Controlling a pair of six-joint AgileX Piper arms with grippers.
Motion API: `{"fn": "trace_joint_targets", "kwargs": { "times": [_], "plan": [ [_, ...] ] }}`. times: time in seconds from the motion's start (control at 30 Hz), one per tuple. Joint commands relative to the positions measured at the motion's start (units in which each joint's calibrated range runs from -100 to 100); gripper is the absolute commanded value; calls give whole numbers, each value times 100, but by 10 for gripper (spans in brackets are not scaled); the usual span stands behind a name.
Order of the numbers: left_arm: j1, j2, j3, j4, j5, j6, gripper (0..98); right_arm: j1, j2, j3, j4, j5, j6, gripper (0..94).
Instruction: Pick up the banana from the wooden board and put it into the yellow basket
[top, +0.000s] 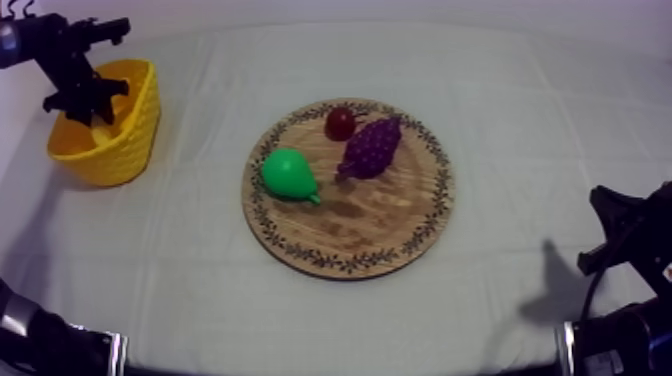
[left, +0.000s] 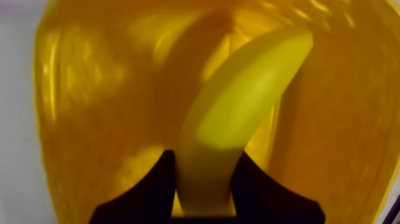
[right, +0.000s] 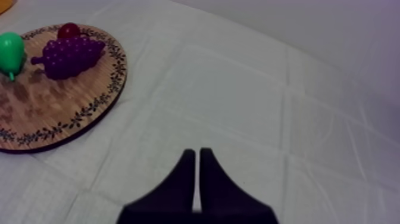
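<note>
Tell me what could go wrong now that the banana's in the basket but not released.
The left gripper clamps the banana by one end, so it might swing or stick on opening. The gripper sits inside the basket, close to its wall; lifting out could catch it and tip or drag the basket.

Colour reference, top view taken as the clock face.

- The yellow basket (top: 110, 140), at 10 o'clock on the table: saturated yellow, with a woven relief pattern on the wall.
- The banana (left: 238, 113): yellow, paler than the basket wall around it.
- The board (top: 380, 235): mid-brown wood with darker grain patches. A ring of dark leaf-and-vine ornament runs round the rim.
- The small red fruit (top: 340, 123), at 12 o'clock on the board: dark red.
- The grapes (top: 372, 147), at 1 o'clock: purple.
- The pear (top: 288, 175), at 9 o'clock: bright green.
- The cloth (top: 520, 120): plain grey-white with faint fold lines.
- The left gripper (left: 205, 156) and the right gripper (right: 197, 154): black.
</note>
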Motion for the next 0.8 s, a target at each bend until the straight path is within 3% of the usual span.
{"fn": "trace_joint_targets", "kwargs": {
  "times": [0.0, 0.27, 0.43, 0.53, 0.67, 0.77],
  "plan": [
    [-4, -7, 48, 16, -13, -8, 353, -3, -4, -3, -3, -2, -1, 5],
    [16, -153, 276, 100, -292, -83, 463, -3, -4, -3, -3, -2, -1, 5],
    [28, -298, 407, 122, -441, -86, 468, -3, -4, -3, -3, -2, -1, 5],
    [58, -486, 528, 134, -651, -93, 396, -3, -4, -3, -3, -2, -3, 5],
    [152, -1012, 929, 154, -1186, -166, 229, -3, -4, -3, -3, -2, -4, 5],
    [207, -1608, 1320, 257, -1623, -266, 124, -3, -4, -3, -3, -2, -5, 5]
  ]
}}
